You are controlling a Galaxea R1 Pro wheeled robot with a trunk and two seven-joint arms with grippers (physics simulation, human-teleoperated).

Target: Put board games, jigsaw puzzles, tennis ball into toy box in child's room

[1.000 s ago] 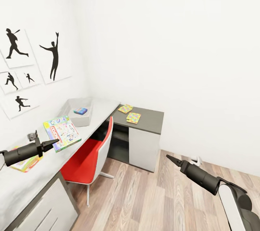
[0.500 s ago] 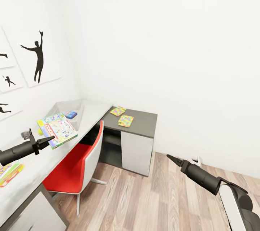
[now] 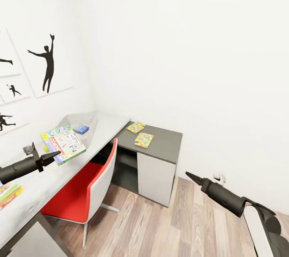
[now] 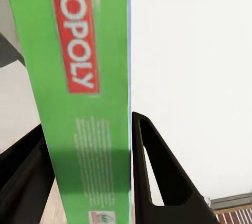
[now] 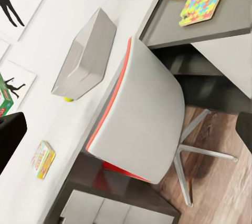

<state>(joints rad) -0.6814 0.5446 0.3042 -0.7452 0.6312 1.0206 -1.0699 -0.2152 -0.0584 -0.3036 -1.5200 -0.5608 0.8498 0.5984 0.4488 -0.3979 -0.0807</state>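
Note:
My left gripper (image 3: 53,154) is shut on a board game (image 3: 64,143), a flat green-edged Monopoly box (image 4: 84,103) clamped between both fingers (image 4: 157,182). It hangs over the light grey table (image 3: 105,124), just short of the translucent grey toy box (image 3: 72,120). A small blue printed box (image 3: 80,129) lies inside the toy box. Two jigsaw puzzles (image 3: 136,127) (image 3: 144,139) rest on the table's dark grey section. Beside the toy box (image 5: 86,56) sits the tennis ball (image 5: 68,98). Another board game (image 3: 8,193) lies on the table. My right gripper (image 3: 188,176) hangs open over the floor.
A red and white swivel chair (image 3: 86,184) is tucked against the table, between me and the toy box. A white drawer unit (image 3: 154,178) stands under the dark section. Wood-plank floor (image 3: 172,225) stretches ahead, with white walls and silhouette pictures (image 3: 48,64) behind.
The whole view has swung and shifted, so the table and pictures sit differently in the picture. Both arms keep their pose, and the Monopoly box stays in my left gripper.

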